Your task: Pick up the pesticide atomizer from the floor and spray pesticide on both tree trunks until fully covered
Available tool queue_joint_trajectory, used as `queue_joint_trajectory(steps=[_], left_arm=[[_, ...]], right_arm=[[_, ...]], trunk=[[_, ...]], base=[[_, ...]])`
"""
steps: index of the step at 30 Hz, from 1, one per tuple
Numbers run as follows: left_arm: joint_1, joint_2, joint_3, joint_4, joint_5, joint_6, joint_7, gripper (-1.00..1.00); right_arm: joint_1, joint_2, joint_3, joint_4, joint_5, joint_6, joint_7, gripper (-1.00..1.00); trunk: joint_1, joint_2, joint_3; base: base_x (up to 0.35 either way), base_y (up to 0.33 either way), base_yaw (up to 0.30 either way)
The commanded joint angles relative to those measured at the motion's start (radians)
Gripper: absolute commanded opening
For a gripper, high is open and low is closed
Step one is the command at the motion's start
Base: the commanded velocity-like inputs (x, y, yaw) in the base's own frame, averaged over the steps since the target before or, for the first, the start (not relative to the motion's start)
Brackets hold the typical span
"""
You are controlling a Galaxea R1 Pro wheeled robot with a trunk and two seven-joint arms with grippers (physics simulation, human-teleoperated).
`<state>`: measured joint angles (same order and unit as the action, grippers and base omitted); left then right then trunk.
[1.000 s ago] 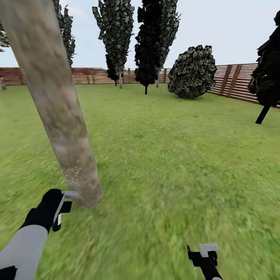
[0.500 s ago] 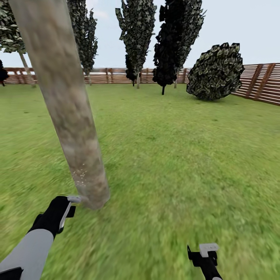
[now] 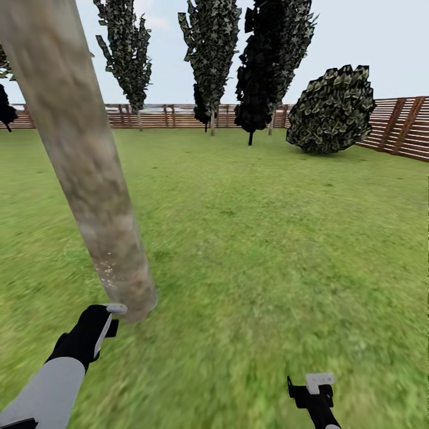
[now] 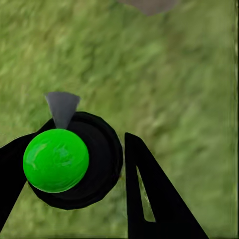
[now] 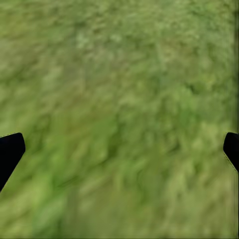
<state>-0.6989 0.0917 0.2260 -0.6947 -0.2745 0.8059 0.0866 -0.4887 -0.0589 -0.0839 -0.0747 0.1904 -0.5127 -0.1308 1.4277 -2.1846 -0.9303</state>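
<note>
1. The pesticide atomizer (image 4: 69,159) sits clamped in the left gripper (image 3: 104,322); from the left wrist it shows as a black round body with a bright green cap and a grey nozzle.
2. It looks small, light and rigid, likely slick; gripping around the body seems right.
3. The left arm reaches low, its gripper just beside the foot of the tree trunk (image 3: 89,173), where pale specks dot the bark.
4. The right gripper (image 3: 316,387) hangs spread and empty over the lawn (image 3: 268,238).
</note>
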Motion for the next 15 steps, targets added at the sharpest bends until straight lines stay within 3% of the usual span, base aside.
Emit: queue_joint_trajectory(steps=[1, 9, 15], left_arm=[[-0.001, -0.001, 0.002, -0.001, 0.001, 0.004, 0.002, -1.00], [-0.001, -0.002, 0.001, 0.000, 0.001, 0.003, 0.001, -1.00], [-0.001, -0.010, 0.001, 0.000, 0.001, -0.001, 0.002, -1.00]], right_arm=[[-0.001, 0.000, -0.008, 0.001, 0.011, -0.003, -0.003, 1.00], [-0.001, 0.001, -0.008, 0.001, 0.011, -0.003, -0.004, 1.00], [-0.001, 0.001, -0.008, 0.001, 0.011, -0.003, -0.004, 1.00]], trunk=[[0.000, 0.000, -0.001], [0.000, 0.000, -0.001], [0.000, 0.000, -0.001]], base=[[0.000, -0.275, 0.000], [0.000, -0.275, 0.012], [0.000, -0.275, 0.229]])
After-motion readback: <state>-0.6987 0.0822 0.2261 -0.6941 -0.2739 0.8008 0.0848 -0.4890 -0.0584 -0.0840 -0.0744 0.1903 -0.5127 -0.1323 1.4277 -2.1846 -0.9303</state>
